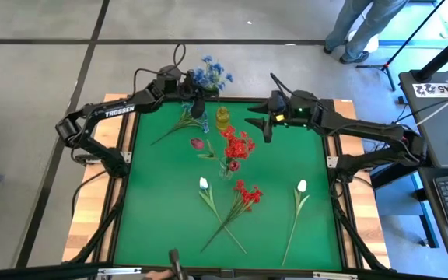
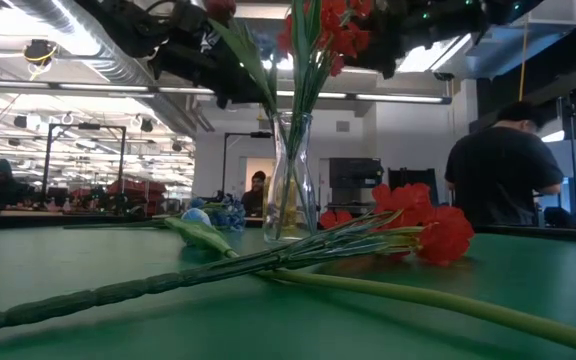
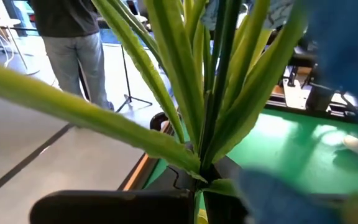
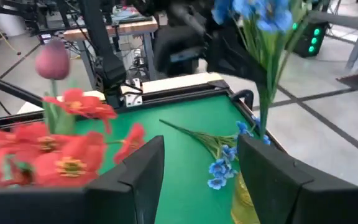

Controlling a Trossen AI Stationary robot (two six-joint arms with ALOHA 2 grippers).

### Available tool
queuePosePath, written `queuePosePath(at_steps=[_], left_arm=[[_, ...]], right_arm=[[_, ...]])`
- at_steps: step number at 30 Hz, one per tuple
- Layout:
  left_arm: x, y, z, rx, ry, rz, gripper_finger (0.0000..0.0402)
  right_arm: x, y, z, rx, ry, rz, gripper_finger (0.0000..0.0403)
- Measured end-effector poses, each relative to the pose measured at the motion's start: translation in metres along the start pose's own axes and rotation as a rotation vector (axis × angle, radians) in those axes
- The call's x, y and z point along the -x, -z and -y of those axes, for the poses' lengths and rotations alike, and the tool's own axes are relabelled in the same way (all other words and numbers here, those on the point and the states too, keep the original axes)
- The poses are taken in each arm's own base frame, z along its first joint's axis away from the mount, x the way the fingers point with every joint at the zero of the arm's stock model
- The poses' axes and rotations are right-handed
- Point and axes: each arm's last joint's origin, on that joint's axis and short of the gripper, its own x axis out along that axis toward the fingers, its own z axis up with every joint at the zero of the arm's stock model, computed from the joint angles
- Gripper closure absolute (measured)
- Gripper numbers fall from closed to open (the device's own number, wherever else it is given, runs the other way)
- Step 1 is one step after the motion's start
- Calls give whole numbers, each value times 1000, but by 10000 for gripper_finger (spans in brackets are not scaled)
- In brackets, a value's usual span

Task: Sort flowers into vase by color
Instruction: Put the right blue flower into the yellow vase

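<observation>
A green bench [image 1: 162,210] stood in an open workshop, with a person in dark clothes [image 2: 503,170] at a desk behind it.

The left claw [image 1: 198,103] hung near the bench's far edge, clamped on the stem of a blue sprig [image 1: 211,75] whose blooms rose over the edge. In the left wrist view green leaves [image 3: 185,93] fanned up out of the closed fingers. Just beside it stood a yellow vase [image 1: 222,118], which looked empty, and another blue sprig [image 1: 183,120] lay flat on the bench close by.

The right claw [image 1: 267,128] waited to the right of the yellow vase, its fingers [image 4: 138,171] apart and holding nothing.

At the bench's middle a clear vase [image 1: 226,168] already held red blooms [image 1: 238,145]. A pink rosebud [image 1: 198,144] leaned out of it to the left. Nearer the front lay a red flower [image 1: 247,194] crossed with a white bud [image 1: 204,184], and a 2nd white bud [image 1: 302,186] lay apart to the right.

The step in hand seemed to be setting the held sprig into the yellow vase. To do it well, the left arm should bring the stem's foot right over the mouth, keep the stem upright, lower it well inside before letting go, and avoid nudging the light vase. The loose leaves could catch on the rim.
</observation>
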Motion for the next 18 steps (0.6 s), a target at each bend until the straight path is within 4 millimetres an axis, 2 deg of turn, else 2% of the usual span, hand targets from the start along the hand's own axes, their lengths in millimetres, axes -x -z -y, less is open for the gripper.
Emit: queuePosePath(at_steps=[4, 11, 18], left_arm=[[0, 1, 1, 2, 4, -13, 397], [0, 3, 1, 9, 12, -25, 396], [-21, 21, 4, 25, 41, -88, 396]], right_arm=[[12, 5, -11, 36, 4, 103, 205], [44, 46, -13, -11, 70, 289, 206], [59, 73, -13, -50, 113, 350, 206]])
